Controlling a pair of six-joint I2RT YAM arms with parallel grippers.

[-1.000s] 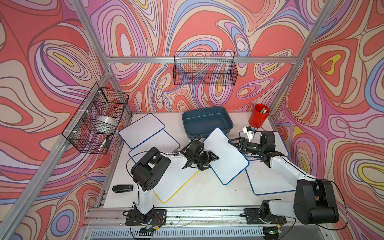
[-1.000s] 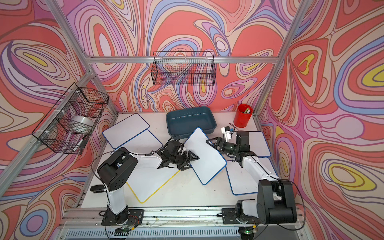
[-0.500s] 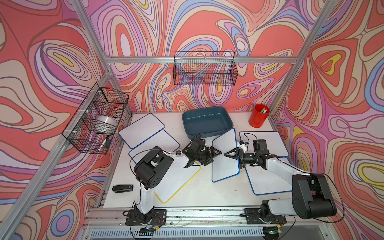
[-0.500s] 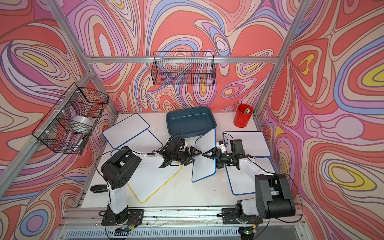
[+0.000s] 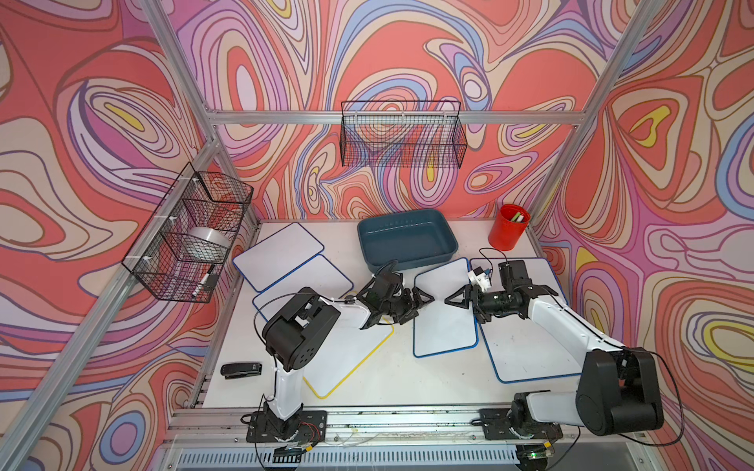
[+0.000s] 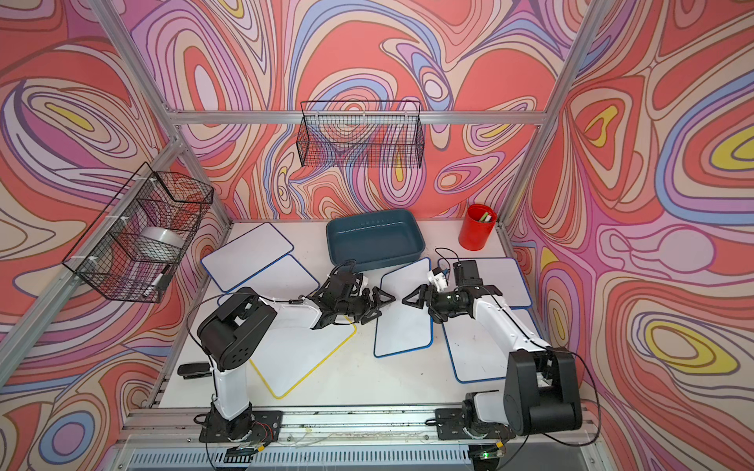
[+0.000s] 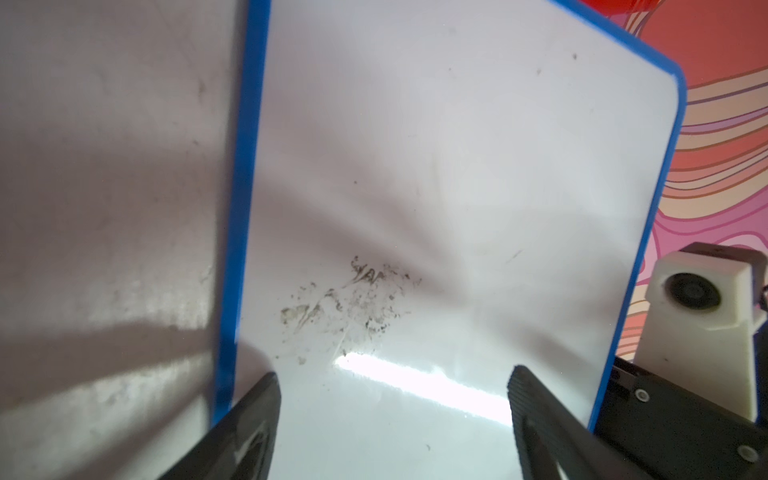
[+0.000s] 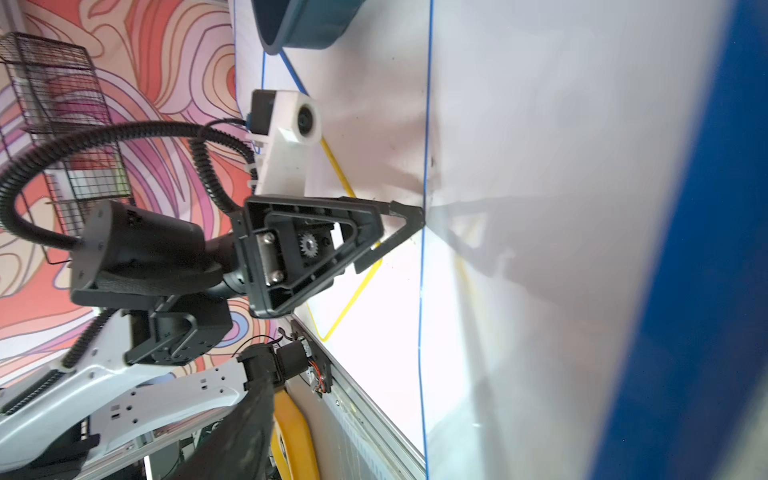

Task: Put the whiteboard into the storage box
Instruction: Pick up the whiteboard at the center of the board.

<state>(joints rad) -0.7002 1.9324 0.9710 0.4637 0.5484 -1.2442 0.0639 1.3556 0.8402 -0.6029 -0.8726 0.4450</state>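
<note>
The whiteboard (image 5: pixel 442 326), a glossy white rectangle with rounded corners and a thin blue rim, sits just in front of the storage box (image 5: pixel 404 238), a smooth teal plastic tub, and not in it. A grey scuff (image 7: pixel 353 299) marks its face. The left gripper (image 5: pixel 424 304) stands spread, one ribbed black tip touching the board's edge. Whether the right gripper (image 5: pixel 451 301) clamps the opposite edge, I cannot tell.

We count six whiteboards (image 5: pixel 444 318): five blue-edged and one yellow-edged board (image 5: pixel 351 359). We further record one storage box (image 5: pixel 424 257), two wire baskets (image 5: pixel 402 134), one red cup (image 5: pixel 508 234) and one black stapler (image 5: pixel 241 369).
</note>
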